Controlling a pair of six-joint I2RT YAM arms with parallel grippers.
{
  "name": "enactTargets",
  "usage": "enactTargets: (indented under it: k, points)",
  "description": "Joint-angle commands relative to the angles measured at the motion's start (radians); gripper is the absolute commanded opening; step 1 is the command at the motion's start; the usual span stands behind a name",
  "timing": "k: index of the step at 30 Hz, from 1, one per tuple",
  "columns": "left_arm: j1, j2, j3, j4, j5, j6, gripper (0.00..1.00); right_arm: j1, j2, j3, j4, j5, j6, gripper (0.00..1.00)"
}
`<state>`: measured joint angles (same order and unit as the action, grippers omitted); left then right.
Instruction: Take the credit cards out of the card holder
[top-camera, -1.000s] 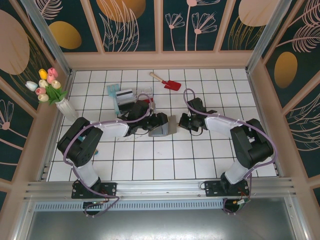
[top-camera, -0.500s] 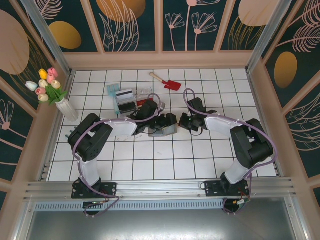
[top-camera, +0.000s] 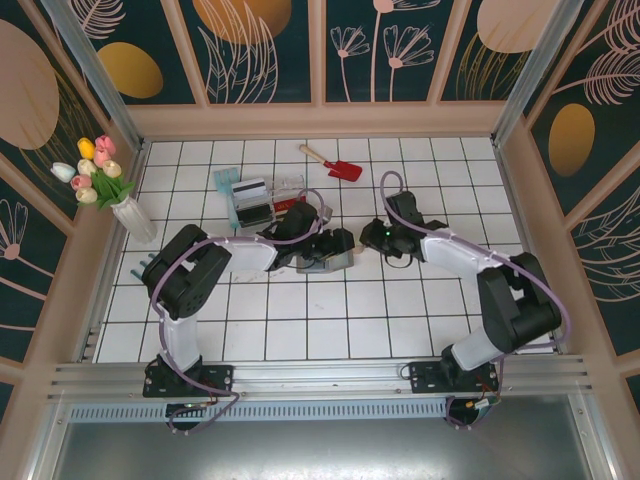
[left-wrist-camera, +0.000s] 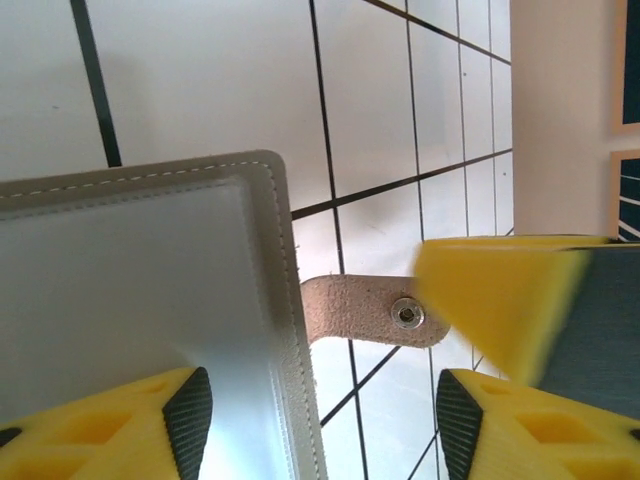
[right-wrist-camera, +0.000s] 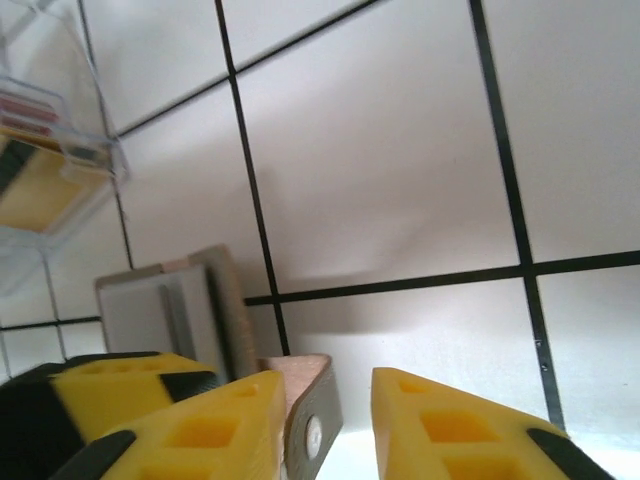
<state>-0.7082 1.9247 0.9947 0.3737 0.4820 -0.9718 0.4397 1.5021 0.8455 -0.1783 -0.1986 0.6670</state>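
Top external view: the card holder (top-camera: 325, 263) stands partly open on the white tiled table (top-camera: 400, 320), near the centre and just beside the clear divided tray (top-camera: 250, 200), on that tray's near-right side. The left gripper (top-camera: 338, 243) sits low over the holder's far edge. The right gripper (top-camera: 368, 238) faces it from the right, and the two heads are nearly touching. In the left wrist view, the grey panel with its stitched border fills the lower left, and the small side tab (left-wrist-camera: 375, 310) with a metal snap projects from its edge. The left gripper (left-wrist-camera: 320, 420) has its jaws apart: one finger (left-wrist-camera: 110, 420) is over the panel and the other is off it, over bare tile. Contact with the panel cannot be confirmed. A blurred yellow finger of the other arm overlaps the tab's end. In the right wrist view, the right gripper (right-wrist-camera: 330, 425) is likewise released, with a clear gap between its fingers (right-wrist-camera: 460, 430). The tab (right-wrist-camera: 310, 405) stands in that gap, close against one finger. The holder panel (right-wrist-camera: 165, 310) lies just behind. The tray corner (right-wrist-camera: 60, 150) shows at upper left; its contents are too indistinct to identify. A red toy shovel (top-camera: 340, 166) lies well apart toward the back wall, and a vase of tulips (top-camera: 125, 205) stands at the left edge.
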Motion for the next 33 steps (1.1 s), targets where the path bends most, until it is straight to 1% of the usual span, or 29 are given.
enactTargets:
  k: [1, 7, 11, 16, 18, 22, 24, 27, 29, 33]
  points:
    - [-0.004, 0.017, 0.017, -0.014, -0.036, 0.018, 0.59, -0.02, -0.066, -0.022, 0.012, 0.024, 0.02, 0.35]
    - [-0.004, 0.021, 0.007, -0.066, -0.073, 0.042, 0.47, -0.023, -0.139, -0.019, -0.013, 0.103, 0.037, 0.37]
    - [-0.006, 0.036, 0.006, -0.088, -0.085, 0.048, 0.35, -0.014, -0.131, -0.009, 0.01, 0.061, 0.029, 0.34]
    - [-0.006, 0.049, -0.001, -0.108, -0.095, 0.056, 0.24, 0.023, -0.065, 0.022, 0.028, 0.004, 0.028, 0.26]
    - [-0.006, 0.054, -0.003, -0.114, -0.096, 0.061, 0.18, 0.045, -0.036, 0.037, 0.031, -0.005, 0.03, 0.21]
    - [-0.006, 0.062, -0.008, -0.114, -0.099, 0.057, 0.1, 0.082, 0.033, 0.058, 0.047, -0.021, 0.053, 0.13]
    - [-0.006, 0.063, -0.009, -0.114, -0.095, 0.051, 0.06, 0.092, 0.066, 0.06, 0.055, -0.031, 0.071, 0.08]
    - [-0.006, 0.049, -0.008, -0.114, -0.094, 0.043, 0.0, 0.097, 0.111, 0.055, 0.081, -0.064, 0.086, 0.03]
    - [-0.005, 0.036, -0.007, -0.119, -0.096, 0.043, 0.0, 0.097, 0.136, 0.056, 0.093, -0.091, 0.085, 0.0]
    - [-0.007, 0.016, 0.007, -0.133, -0.093, 0.047, 0.0, 0.102, 0.176, 0.077, 0.093, -0.114, 0.067, 0.0]
